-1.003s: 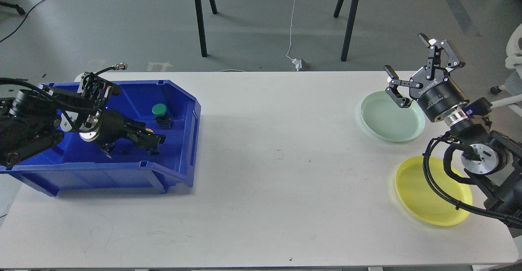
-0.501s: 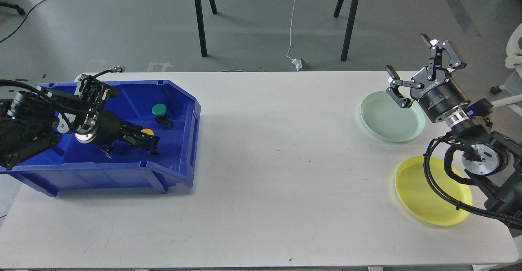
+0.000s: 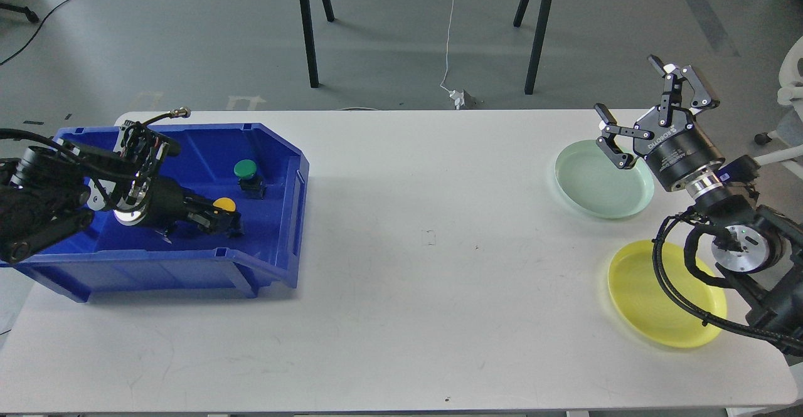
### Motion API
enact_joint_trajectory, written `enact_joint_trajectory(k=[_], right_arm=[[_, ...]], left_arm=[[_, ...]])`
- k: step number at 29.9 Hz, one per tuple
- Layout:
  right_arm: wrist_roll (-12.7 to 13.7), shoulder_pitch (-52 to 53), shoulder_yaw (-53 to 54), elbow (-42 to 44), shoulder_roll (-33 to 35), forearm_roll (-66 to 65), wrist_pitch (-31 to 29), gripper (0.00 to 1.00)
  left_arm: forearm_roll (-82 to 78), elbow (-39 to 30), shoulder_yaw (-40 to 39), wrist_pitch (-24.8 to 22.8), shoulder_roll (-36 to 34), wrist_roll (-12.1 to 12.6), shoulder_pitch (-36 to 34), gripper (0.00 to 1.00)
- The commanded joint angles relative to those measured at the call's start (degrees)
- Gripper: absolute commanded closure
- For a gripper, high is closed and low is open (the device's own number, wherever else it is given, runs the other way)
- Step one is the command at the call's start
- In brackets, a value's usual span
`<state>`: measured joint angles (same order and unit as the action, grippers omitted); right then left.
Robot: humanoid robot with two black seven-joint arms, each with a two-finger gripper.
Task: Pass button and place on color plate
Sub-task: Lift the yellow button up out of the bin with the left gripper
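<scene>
A yellow button and a green button, each on a black body, lie inside the blue bin at the table's left. My left gripper reaches into the bin, its tip right at the yellow button. Its dark fingers merge with the button's black body, so I cannot tell whether they grip it. My right gripper is open and empty, held up above the far right rim of the pale green plate. The yellow plate lies nearer, partly behind my right arm.
The white table spans the view. Black stand legs and a white cable are on the floor beyond its far edge. A white chair stands at the right.
My left gripper has drawn back to the left inside the bin, and more of the yellow button now shows at its tip. My right gripper has shifted very slightly to the right.
</scene>
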<state>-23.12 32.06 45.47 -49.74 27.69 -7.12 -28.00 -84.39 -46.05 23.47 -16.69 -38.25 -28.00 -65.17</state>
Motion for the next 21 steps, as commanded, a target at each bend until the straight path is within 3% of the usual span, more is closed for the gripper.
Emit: enact_joint_trajectory(k=[1,5,8,12,17,19,21], right_arm=[[0.0,-0.1,0.1,0.0,0.0,0.0,0.0,0.00],[0.0,-0.1,0.7,0.1,0.0,0.0,0.0,0.01],[0.1,-0.1,1.5,0.8,-0.4,-0.1,0.0,0.00],[0.2,0.1,2.2,1.4,-0.5,-0.1,0.0,0.00],[0.4,0.3,2.1,1.5,1.0,-0.1,0.0,0.00],[0.4,0.2,2.0,1.5,3.1,-0.1,0.0,0.00],[0.3,0.1,1.9,1.1,5.3,0.0,0.0,0.00]], left_arm=[[0.0,0.0,-0.1,0.0,-0.6,0.0,-0.5,0.95],[0.3,-1.7,-1.1,-0.1,-4.4,0.0,-3.8,0.95],[1.1,-6.7,-2.4,-0.3,-9.3,0.0,-9.6,0.95],[3.1,-17.4,-9.6,-3.0,-18.9,0.0,-17.3,0.94],[19.7,-30.3,-23.5,-9.4,-25.1,0.0,-17.8,0.93],[28.5,-34.0,-24.8,-7.1,-23.2,0.0,-16.2,0.93],[34.4,-35.9,-25.0,-1.2,-17.9,0.0,-15.3,0.92]])
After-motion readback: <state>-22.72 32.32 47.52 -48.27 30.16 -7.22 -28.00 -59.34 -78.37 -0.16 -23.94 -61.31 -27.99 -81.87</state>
